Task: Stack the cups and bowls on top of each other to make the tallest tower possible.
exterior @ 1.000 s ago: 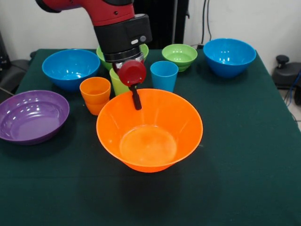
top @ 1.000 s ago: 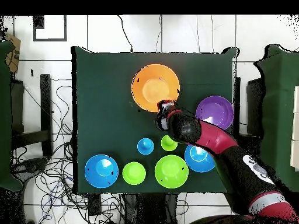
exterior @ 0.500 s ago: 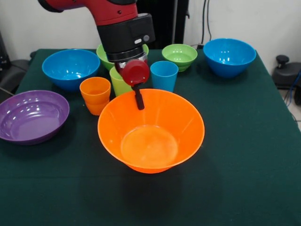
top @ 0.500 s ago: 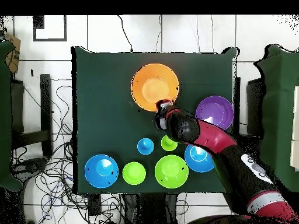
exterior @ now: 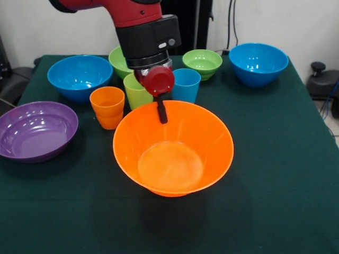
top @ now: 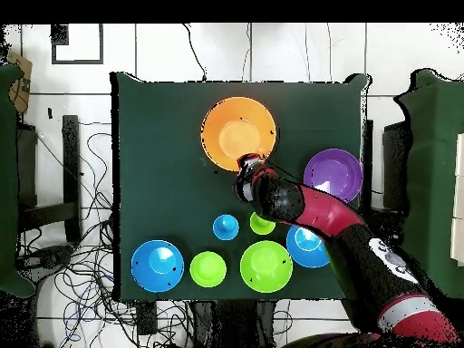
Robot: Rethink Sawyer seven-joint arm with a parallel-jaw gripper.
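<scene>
Gripping the far rim of the orange bowl [exterior: 175,159], the gripper [exterior: 161,108] is standing with one black finger [exterior: 162,112] down the inner wall and its mate hidden behind it, so the jaws are looking clamped on the rim. Over the last second the bowl has been sliding with the arm toward 3 o'clock in the front view, and a little nearer the camera. In the overhead view it [top: 231,131] is drifting toward 10 o'clock. A red round piece [exterior: 158,80] is hanging at the wrist; whether it is the small red bowl I cannot tell. The orange cup [exterior: 107,106], green cup [exterior: 135,91] and blue cup [exterior: 185,83] are standing at 10 to 12 o'clock of the bowl, and the purple bowl [exterior: 37,131] is lying at 9 o'clock. Nothing is sitting inside the orange bowl. By my judgement the base of the tower is only being placed, and the stacking itself is not yet begun.
</scene>
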